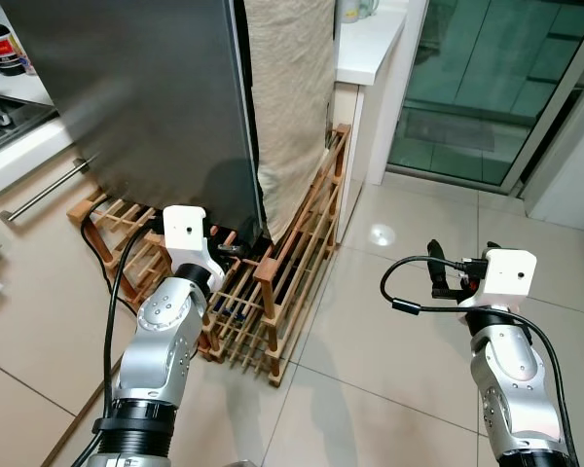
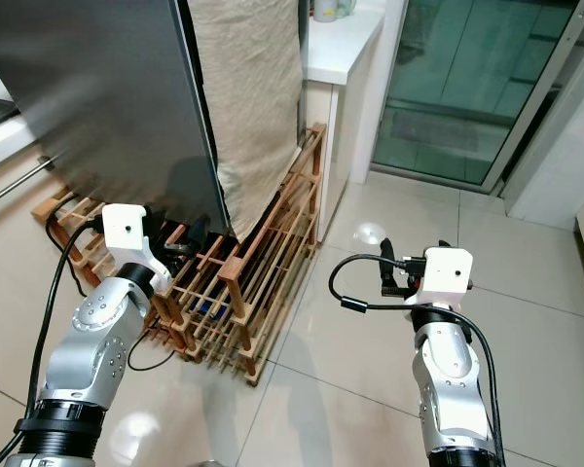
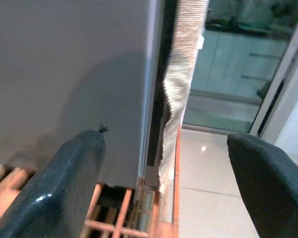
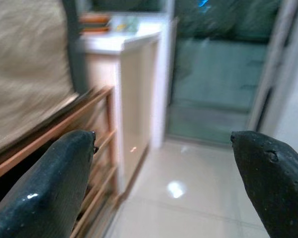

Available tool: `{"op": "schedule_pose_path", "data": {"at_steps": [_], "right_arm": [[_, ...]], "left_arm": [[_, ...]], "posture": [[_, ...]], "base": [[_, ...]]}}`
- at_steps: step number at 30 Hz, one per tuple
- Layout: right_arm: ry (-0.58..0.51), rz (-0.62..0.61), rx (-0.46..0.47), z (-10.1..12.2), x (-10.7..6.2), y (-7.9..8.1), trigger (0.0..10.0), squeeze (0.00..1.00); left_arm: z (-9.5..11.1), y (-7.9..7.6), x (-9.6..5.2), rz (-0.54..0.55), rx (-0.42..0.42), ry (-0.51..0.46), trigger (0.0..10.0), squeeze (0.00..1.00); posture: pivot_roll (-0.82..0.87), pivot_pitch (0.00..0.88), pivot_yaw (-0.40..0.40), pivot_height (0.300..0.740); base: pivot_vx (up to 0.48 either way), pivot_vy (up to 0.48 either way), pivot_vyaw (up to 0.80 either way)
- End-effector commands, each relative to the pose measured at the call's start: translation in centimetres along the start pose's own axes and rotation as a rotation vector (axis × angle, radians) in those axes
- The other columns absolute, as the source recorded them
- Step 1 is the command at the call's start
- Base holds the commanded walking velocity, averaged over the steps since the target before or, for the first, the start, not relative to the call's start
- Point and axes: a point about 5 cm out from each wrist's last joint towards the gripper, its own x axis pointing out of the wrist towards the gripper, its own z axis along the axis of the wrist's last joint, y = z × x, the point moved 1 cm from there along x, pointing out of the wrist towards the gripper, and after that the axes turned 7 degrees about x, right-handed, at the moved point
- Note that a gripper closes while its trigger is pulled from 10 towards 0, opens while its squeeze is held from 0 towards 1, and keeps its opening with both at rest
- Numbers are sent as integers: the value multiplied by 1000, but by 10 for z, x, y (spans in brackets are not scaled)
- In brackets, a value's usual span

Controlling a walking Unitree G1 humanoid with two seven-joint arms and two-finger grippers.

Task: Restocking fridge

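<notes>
Both silver arms raised forward, fingers spread on each.

The left gripper (image 3: 164,188) reaches ahead at the left, its two black fingers (image 3: 64,188) wide apart. The right gripper (image 4: 164,188) is held out at the right, fingers (image 4: 273,178) likewise parted, a black cable looping from its wrist.

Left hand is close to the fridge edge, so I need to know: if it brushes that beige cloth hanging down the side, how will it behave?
The beige cloth likely gives way: it hangs in soft folds, so it looks floppy and light. It may snag, since its lower end drapes into the wooden rack. The left hand is open beside it.
</notes>
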Motion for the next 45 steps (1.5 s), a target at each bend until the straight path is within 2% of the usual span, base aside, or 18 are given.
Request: {"op": "schedule_pose_path", "data": {"at_steps": [1,2,3,5,7,8,9,10,12,13,15,19,23,27,31,33,35,45], "right_arm": [[-38,-14,-16,9,-6,-1,10000,0],[-38,-14,-16,9,-6,-1,10000,0],[-50,-13,-17,13,-17,0,10000,0],[-33,-45,-22,15,-52,-5,10000,0],[-29,-84,-39,19,-71,-12,10000,0],[-29,-84,-39,19,-71,-12,10000,0],[-37,-132,-52,21,-73,-18,10000,0],[-34,-149,-40,20,-72,-19,10000,0],[-32,-157,-30,19,-71,-20,10000,0],[-32,-157,-30,19,-71,-20,10000,0],[-15,-161,13,11,-61,-19,10000,0],[-2,-160,16,10,-55,-21,10000,0],[-11,-119,9,14,-48,-15,10000,0],[-39,-64,-22,18,-39,-8,10000,0],[-40,-44,-27,17,-35,-6,10000,0],[-34,-28,-28,15,-32,-4,10000,0],[-27,-22,-27,14,-31,-3,10000,0],[-6,14,-24,8,-28,2,10000,0]], "left_arm": [[8,4,-7,4,47,-50,10000,0],[8,4,-7,4,47,-50,10000,0],[9,8,-21,-6,74,-56,10000,0],[3,14,-61,5,80,-4,10000,0],[1,17,-78,75,42,31,10000,0],[1,17,-78,75,42,31,10000,0],[3,22,-78,254,-87,32,10000,0],[5,25,-73,306,-122,23,10000,0],[6,26,-69,331,-137,14,10000,0],[6,26,-69,331,-137,14,10000,0],[5,21,-55,299,-153,27,10000,0],[9,16,-54,273,-158,24,10000,0],[18,10,-50,230,-128,-16,10000,0],[38,3,-37,173,-49,-113,10000,0],[42,3,-32,185,-68,-122,10000,0],[41,7,-30,239,-130,-104,10000,0],[40,9,-30,263,-150,-93,10000,0],[38,16,-34,309,-117,-89,10000,0]], "posture": [[-79,0,55,740],[-79,0,55,740],[-74,0,52,740],[-64,0,42,740],[-56,0,35,740],[-56,0,35,740],[-57,0,30,740],[-55,0,24,740],[-55,0,24,740],[-55,0,24,740],[-59,0,27,740],[-58,0,26,740],[-57,0,20,740],[-63,0,18,740],[-67,0,25,740],[-72,0,33,740],[-68,0,33,740],[-49,0,15,740]], "base": [[0,0,-800],[0,0,-800],[0,0,-800],[0,0,0],[0,0,0],[0,0,0],[0,0,0],[0,0,0],[0,0,0],[0,0,0],[0,0,0],[0,0,0],[68,0,0],[480,0,0],[480,0,0],[459,0,0],[388,176,0],[65,208,0]]}}
